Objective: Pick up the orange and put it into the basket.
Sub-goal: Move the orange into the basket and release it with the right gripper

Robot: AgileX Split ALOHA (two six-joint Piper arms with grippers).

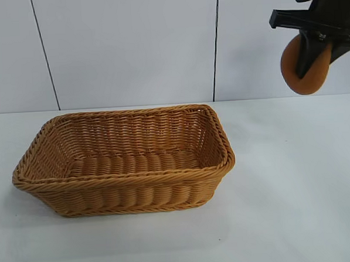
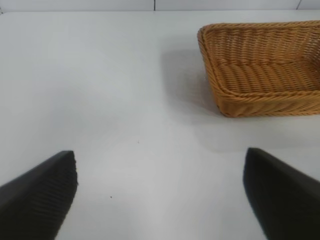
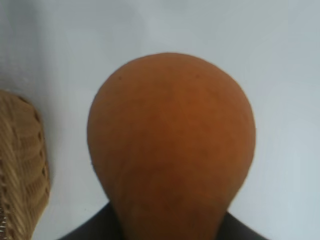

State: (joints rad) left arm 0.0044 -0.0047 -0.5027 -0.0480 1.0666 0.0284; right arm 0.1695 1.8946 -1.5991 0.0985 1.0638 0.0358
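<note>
One claw at work: right gripper [image 1: 312, 56], clamped on orange [image 1: 304, 71], held high above table [image 1: 295, 189], up and well to right of basket [image 1: 124, 163]. Orange hangs below black fingers, rounded end down. Coming move, as judged: carry orange left and down over basket's open top; basket's long axis runs left-right in exterior view. Right arm holds it; left gripper [image 2: 160, 200] idle, jaws wide apart, empty, basket's corner ahead. No brands, labels, writing visible.
</note>
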